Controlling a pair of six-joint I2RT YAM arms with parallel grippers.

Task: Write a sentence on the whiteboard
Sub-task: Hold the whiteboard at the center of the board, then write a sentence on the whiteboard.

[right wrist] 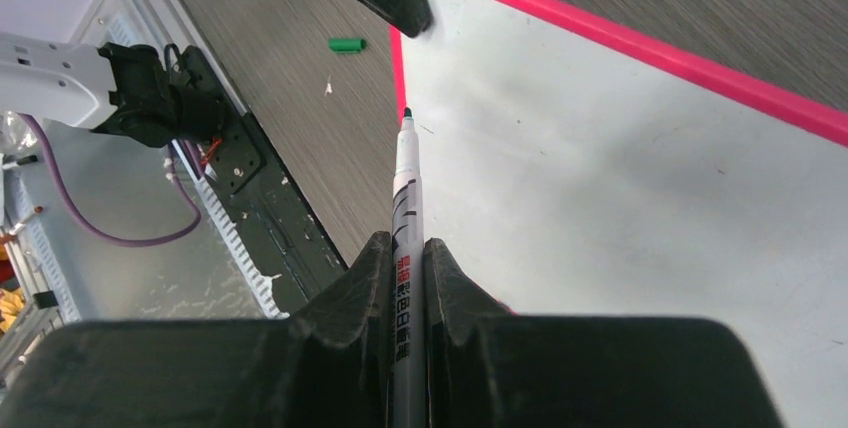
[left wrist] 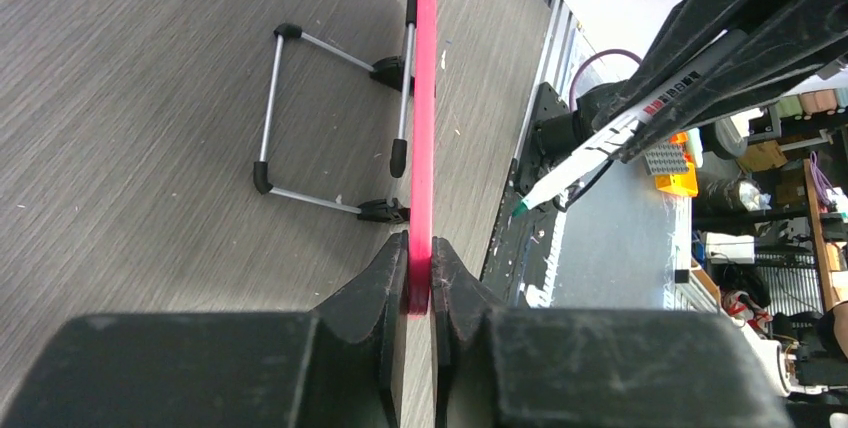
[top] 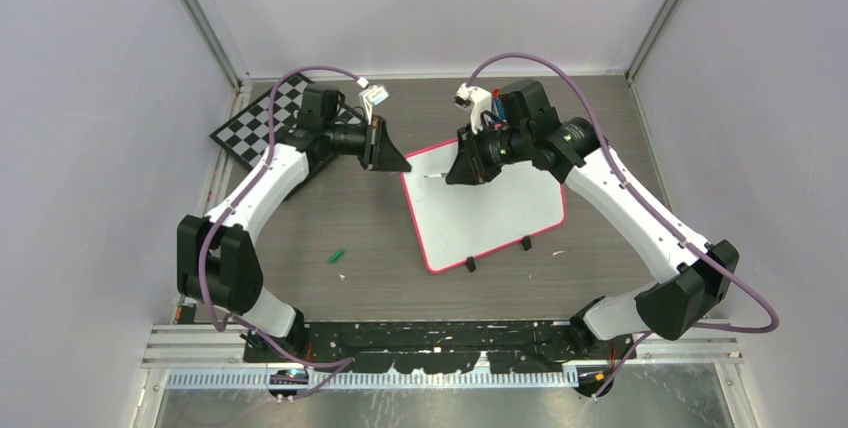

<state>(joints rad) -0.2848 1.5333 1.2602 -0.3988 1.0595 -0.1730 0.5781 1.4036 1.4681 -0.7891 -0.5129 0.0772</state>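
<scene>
Left gripper [left wrist: 420, 266] pinched shut on red-pink rim [left wrist: 427, 98] of glossy white whiteboard [top: 490, 213]: likely light, stiff, slick, edge hold suits; right gripper [right wrist: 408, 253] clamps white green-tipped marker [right wrist: 404, 178]

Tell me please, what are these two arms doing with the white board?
The left gripper has its jaws shut on the red rim of the whiteboard, at its far left corner. The right gripper holds an uncapped green marker, with the tip pointing at the board near that corner. No lettering shows on the board yet. A green cap lies on the table.
</scene>
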